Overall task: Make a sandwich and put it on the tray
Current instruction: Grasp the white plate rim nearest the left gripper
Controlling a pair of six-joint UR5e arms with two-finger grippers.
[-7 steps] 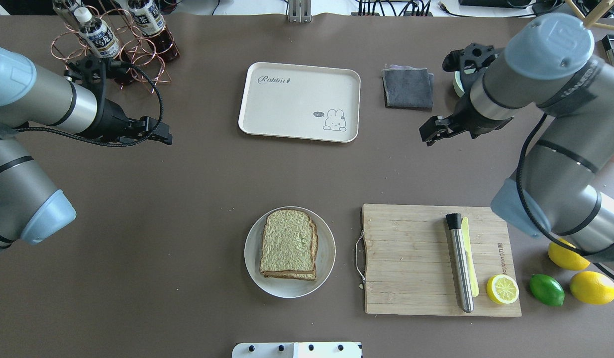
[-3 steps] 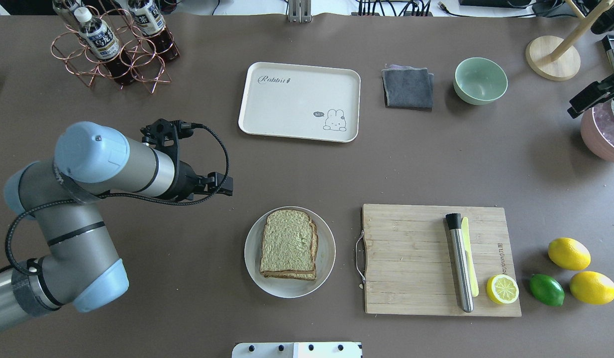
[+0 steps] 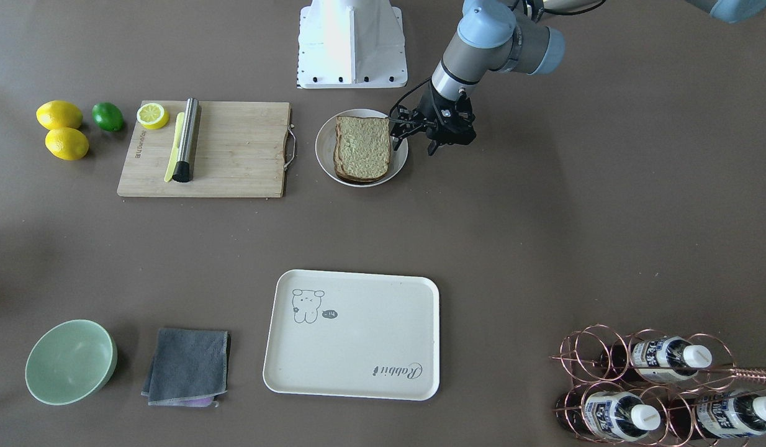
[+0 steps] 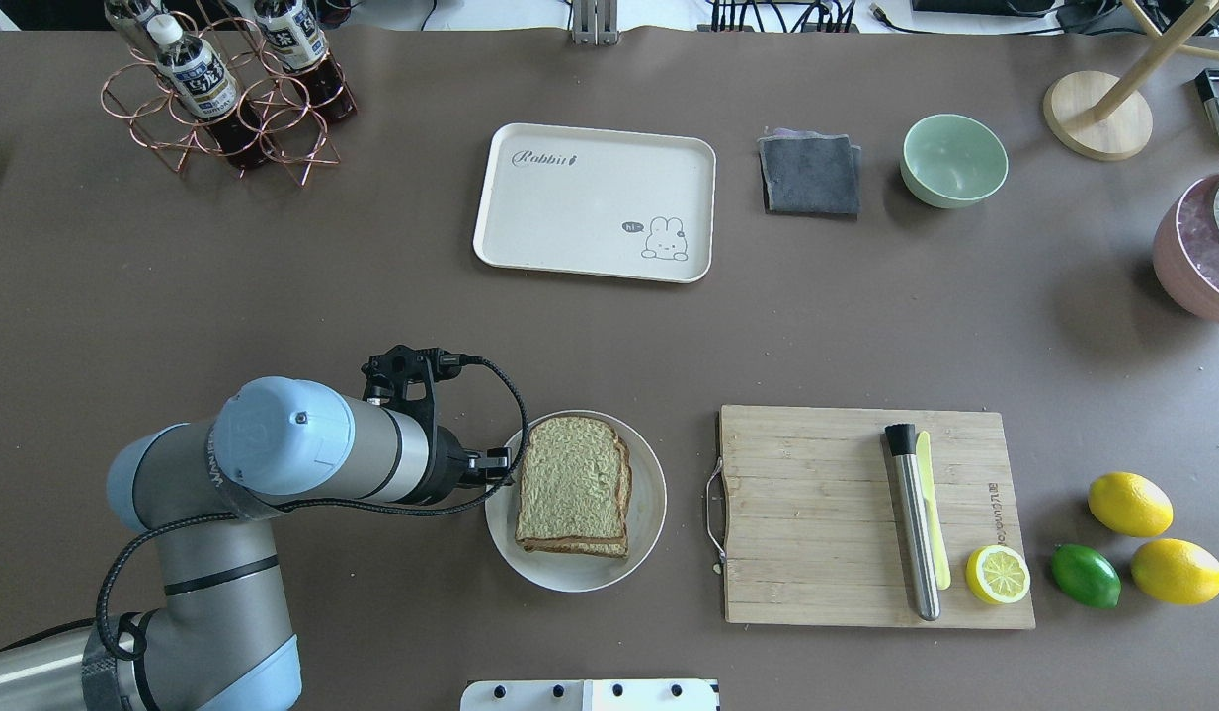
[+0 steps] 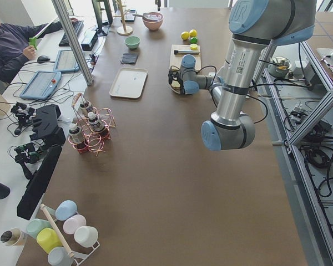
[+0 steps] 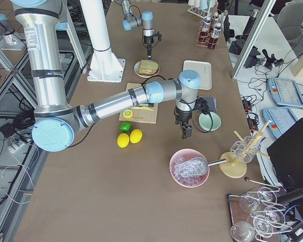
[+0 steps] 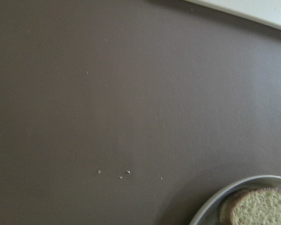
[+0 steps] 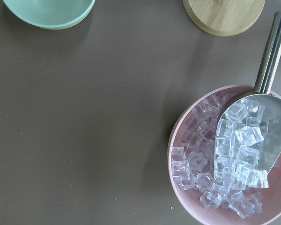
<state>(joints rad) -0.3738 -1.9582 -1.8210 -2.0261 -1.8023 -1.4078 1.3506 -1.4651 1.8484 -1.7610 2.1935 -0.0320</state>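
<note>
The sandwich [image 4: 573, 484], two greenish-tan slices with dark crust, lies stacked on a round white plate [image 4: 649, 494] at the table's near middle. Any filling between the slices is hidden. My left gripper [image 4: 499, 462] hangs just beside the plate's left rim; in the front-facing view it [image 3: 450, 143] looks open and empty. The left wrist view shows mostly bare table, with the plate's rim [image 7: 225, 197] and a corner of the bread [image 7: 264, 206]. The cream tray [image 4: 595, 202] lies empty at the far middle. My right gripper [image 6: 184, 132] shows clearly only in the exterior right view, near a green bowl; I cannot tell its state.
A wooden cutting board [image 4: 817, 513] right of the plate carries a metal rod [image 4: 914, 523], a yellow knife and a lemon half [image 4: 998, 575]. Lemons and a lime [image 4: 1086, 576] lie beyond. A grey cloth [image 4: 810, 175], green bowl [image 4: 953, 160], pink ice bowl [image 8: 225, 164] and bottle rack [image 4: 224, 89] stand at the far side.
My left arm has swung from the far left by the bottle rack down to the plate's left rim. My right arm has drawn back to the right, almost out of the overhead view.
</note>
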